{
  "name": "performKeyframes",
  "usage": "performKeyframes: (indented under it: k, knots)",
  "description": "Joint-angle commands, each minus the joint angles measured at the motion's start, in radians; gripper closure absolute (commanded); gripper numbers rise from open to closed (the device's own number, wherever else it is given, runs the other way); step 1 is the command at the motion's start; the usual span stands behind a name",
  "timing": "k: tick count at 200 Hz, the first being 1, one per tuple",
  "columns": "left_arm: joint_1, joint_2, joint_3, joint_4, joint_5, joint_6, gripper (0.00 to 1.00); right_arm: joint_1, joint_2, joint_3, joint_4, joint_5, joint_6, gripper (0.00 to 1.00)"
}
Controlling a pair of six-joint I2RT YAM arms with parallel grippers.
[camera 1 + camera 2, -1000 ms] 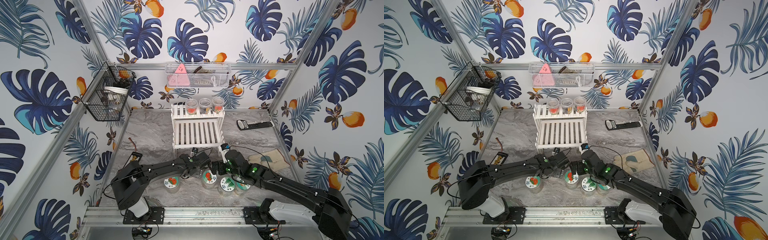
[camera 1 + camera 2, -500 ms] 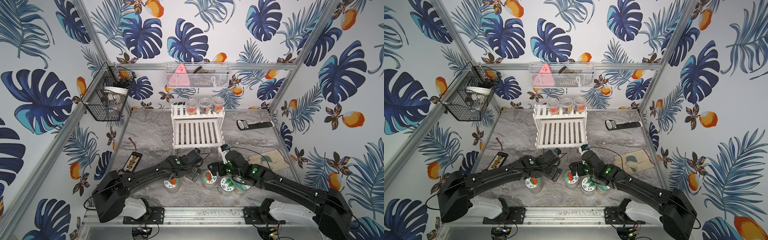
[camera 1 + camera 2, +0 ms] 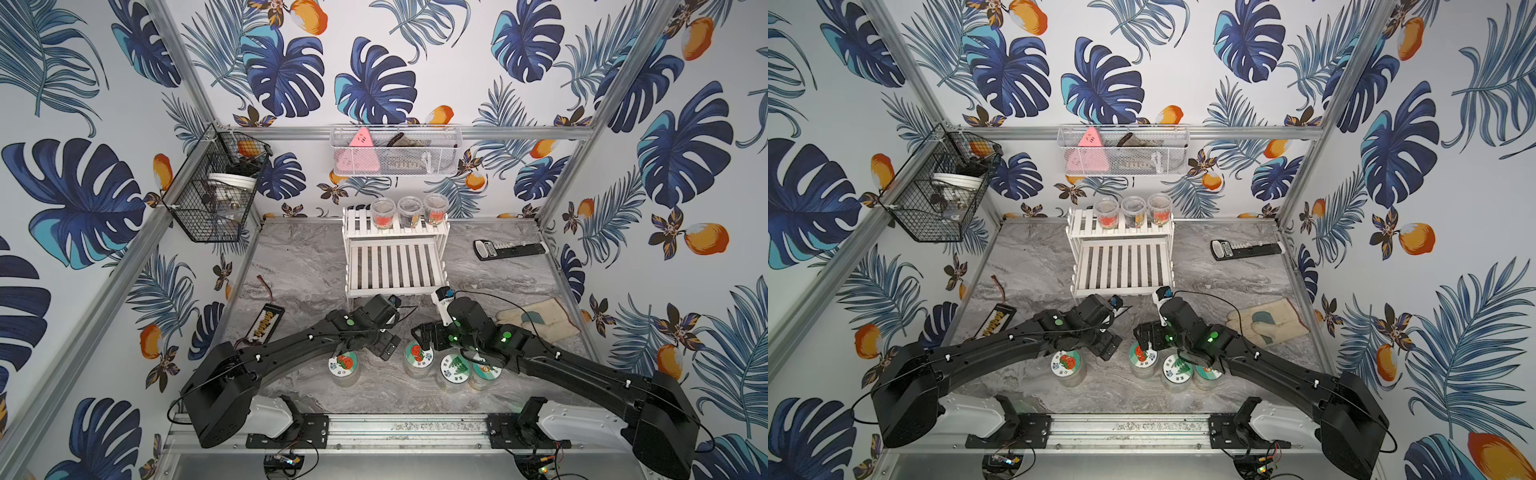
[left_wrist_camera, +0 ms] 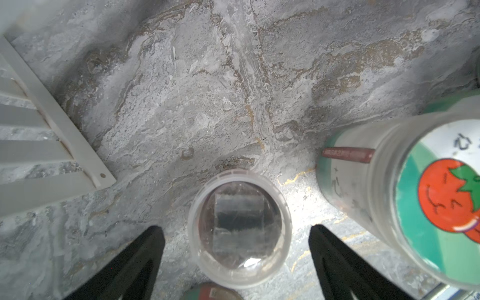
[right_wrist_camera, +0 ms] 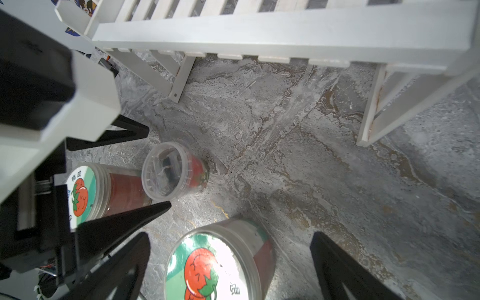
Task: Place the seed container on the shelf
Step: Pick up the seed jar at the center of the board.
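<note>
A small clear seed container (image 4: 239, 228) with a clear lid and a red label stands upright on the marble table, also visible in the right wrist view (image 5: 168, 171). My left gripper (image 4: 235, 231) is open and straddles it, with a gap at each finger. In both top views the left gripper (image 3: 388, 345) hides this container. The white slatted shelf (image 3: 395, 266) stands just behind, with three small containers (image 3: 409, 212) on its upper tier. My right gripper (image 5: 228, 241) is open above a tall tomato-lid jar (image 5: 215, 265), touching nothing.
Another tomato-lid jar (image 3: 343, 362) stands front left, and two more tall jars (image 3: 455, 368) sit to the right of the tomato jar. A glove (image 3: 536, 320), a black remote (image 3: 509, 249) and a small strip (image 3: 266, 322) lie on the table. Wire baskets (image 3: 216, 195) hang on the walls.
The left arm has swung its elbow out to the left and its gripper has turned. The right arm has not moved.
</note>
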State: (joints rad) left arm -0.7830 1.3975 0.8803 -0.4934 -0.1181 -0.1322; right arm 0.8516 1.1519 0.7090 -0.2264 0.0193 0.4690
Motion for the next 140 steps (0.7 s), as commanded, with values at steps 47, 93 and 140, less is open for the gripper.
performKeyframes:
  k: [47,93,140]
  knots:
    - [0.004,0.042,0.008,0.007,-0.015,-0.006,0.14,0.001,0.042,0.029,-0.004,-0.044,-0.024,0.0]
    - [0.003,0.027,-0.007,0.013,-0.037,-0.057,0.2,0.001,0.031,0.024,-0.006,-0.013,-0.013,0.0]
    - [0.004,0.056,-0.006,-0.008,-0.046,-0.138,0.23,0.001,0.028,0.025,-0.014,0.0,-0.012,0.0]
